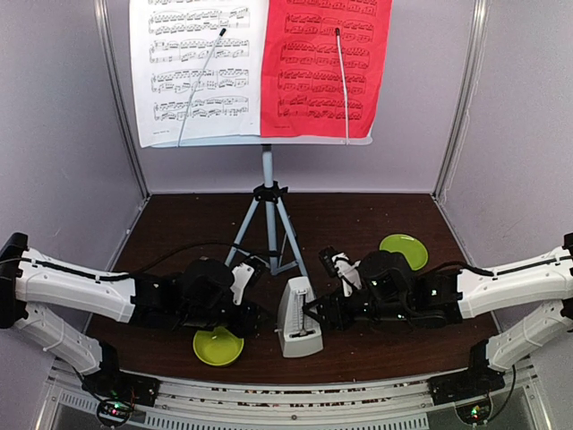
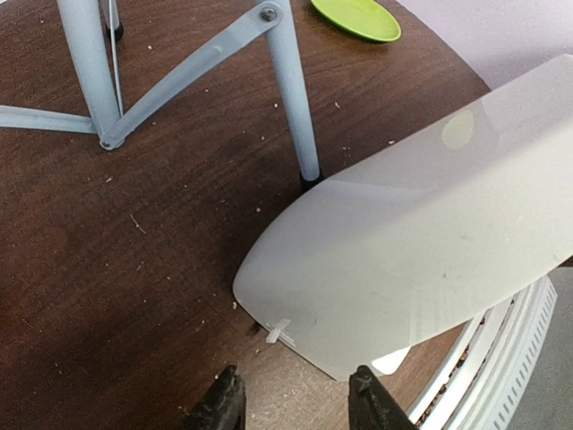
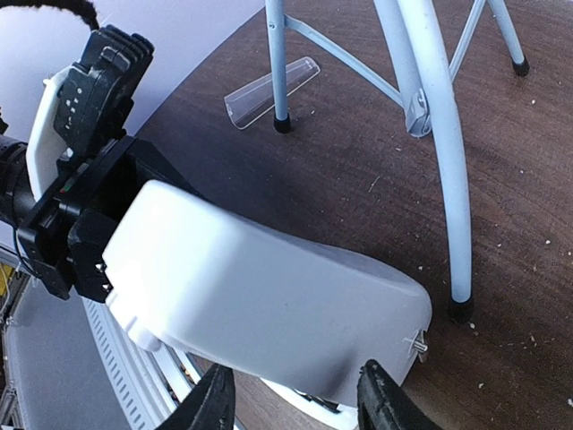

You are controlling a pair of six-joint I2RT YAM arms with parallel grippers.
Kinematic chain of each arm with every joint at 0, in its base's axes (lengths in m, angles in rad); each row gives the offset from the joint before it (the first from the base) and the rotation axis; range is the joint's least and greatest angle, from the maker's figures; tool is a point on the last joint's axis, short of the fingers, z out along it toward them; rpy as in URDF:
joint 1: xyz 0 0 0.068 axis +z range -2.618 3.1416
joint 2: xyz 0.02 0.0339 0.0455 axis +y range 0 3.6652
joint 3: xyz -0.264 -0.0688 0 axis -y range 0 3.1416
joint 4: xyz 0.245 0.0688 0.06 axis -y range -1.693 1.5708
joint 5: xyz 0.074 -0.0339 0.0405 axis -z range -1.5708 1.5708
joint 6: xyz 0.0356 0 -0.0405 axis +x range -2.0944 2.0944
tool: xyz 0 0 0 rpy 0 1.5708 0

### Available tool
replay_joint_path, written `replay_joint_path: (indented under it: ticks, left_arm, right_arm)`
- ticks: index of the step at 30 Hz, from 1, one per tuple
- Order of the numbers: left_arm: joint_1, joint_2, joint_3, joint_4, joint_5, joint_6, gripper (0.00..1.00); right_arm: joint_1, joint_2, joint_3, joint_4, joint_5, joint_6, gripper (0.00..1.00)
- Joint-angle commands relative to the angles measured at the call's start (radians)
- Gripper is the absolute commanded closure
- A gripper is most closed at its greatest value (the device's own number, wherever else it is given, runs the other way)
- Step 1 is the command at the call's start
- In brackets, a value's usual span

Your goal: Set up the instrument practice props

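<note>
The right gripper (image 3: 291, 399) is at the pendulum rod of the cream pyramid-shaped metronome (image 3: 269, 296), grip unclear; the left gripper (image 2: 295, 399) gapes just short of it. Metronome already stands on the table; work on its pendulum seems underway.

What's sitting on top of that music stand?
Two sheet-music pages rest on the music stand: a white page beside a red page, each pinned by a thin wire arm. They hide the stand's tray, so its surface can't be seen.
</note>
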Motion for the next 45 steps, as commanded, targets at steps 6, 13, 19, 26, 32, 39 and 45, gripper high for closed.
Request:
replay_joint_path:
  ticks: [6, 13, 19, 26, 32, 39, 45]
  left_arm:
    - [-0.001, -0.043, -0.014, -0.02, -0.03, -0.003, 0.58]
    - [-0.001, -0.053, -0.007, -0.032, -0.049, 0.01, 0.58]
    - [-0.001, -0.069, -0.009, -0.044, -0.08, 0.009, 0.58]
    - [-0.001, -0.106, -0.012, -0.046, -0.13, 0.019, 0.58]
    - [-0.001, -0.11, -0.011, -0.054, -0.144, 0.024, 0.57]
    - [-0.001, -0.123, -0.006, -0.071, -0.168, 0.035, 0.55]
    - [-0.001, -0.137, -0.007, -0.083, -0.185, 0.047, 0.55]
  right_arm:
    - [0.0, -0.053, -0.051, 0.003, 0.056, 0.012, 0.62]
    - [0.005, -0.079, -0.078, 0.007, 0.026, 0.001, 0.51]
    - [0.043, -0.084, -0.048, -0.021, 0.045, -0.03, 0.29]
    - [0.09, -0.076, 0.0, -0.048, 0.108, -0.049, 0.2]
    - [0.098, -0.035, 0.074, -0.097, 0.159, -0.058, 0.15]
    - [0.098, -0.029, 0.112, -0.151, 0.229, -0.063, 0.08]
    - [0.088, -0.074, 0.105, -0.266, 0.322, -0.099, 0.07]
